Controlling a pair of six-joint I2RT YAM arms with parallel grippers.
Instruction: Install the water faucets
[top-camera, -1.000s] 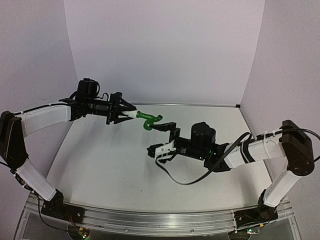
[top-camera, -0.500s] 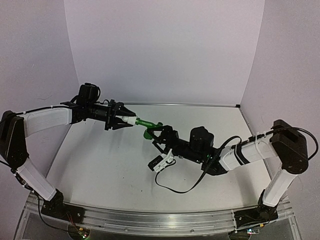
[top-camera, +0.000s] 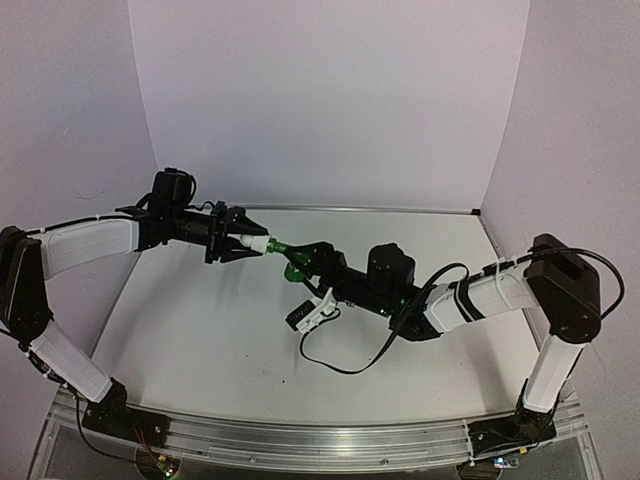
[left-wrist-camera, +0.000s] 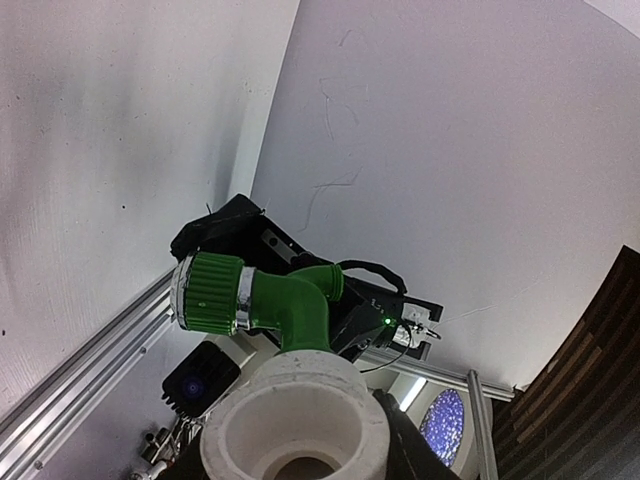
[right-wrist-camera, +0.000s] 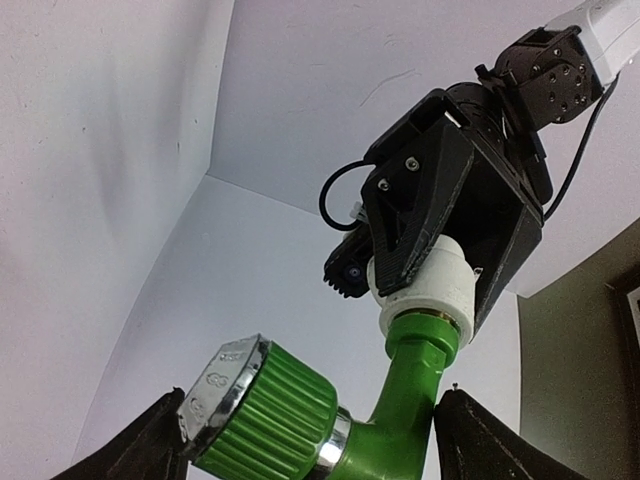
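The green tap (top-camera: 293, 257) is joined to the white pipe fitting (top-camera: 259, 243), and both hang in mid-air above the table. My left gripper (top-camera: 250, 243) is shut on the fitting. My right gripper (top-camera: 304, 280) is open, its jaws on either side of the tap's knob and bend. In the right wrist view the tap (right-wrist-camera: 405, 400) rises into the fitting (right-wrist-camera: 428, 288), which is held in the left gripper (right-wrist-camera: 440, 230), and my fingertips (right-wrist-camera: 160, 445) flank the ribbed knob (right-wrist-camera: 268, 412). The left wrist view shows the fitting (left-wrist-camera: 292, 405) with the tap (left-wrist-camera: 285, 305) beyond it.
The white table (top-camera: 220, 330) lies below both arms. The right arm's black cable (top-camera: 345, 365) loops over the table in front of the arms. White walls close off the back and both sides.
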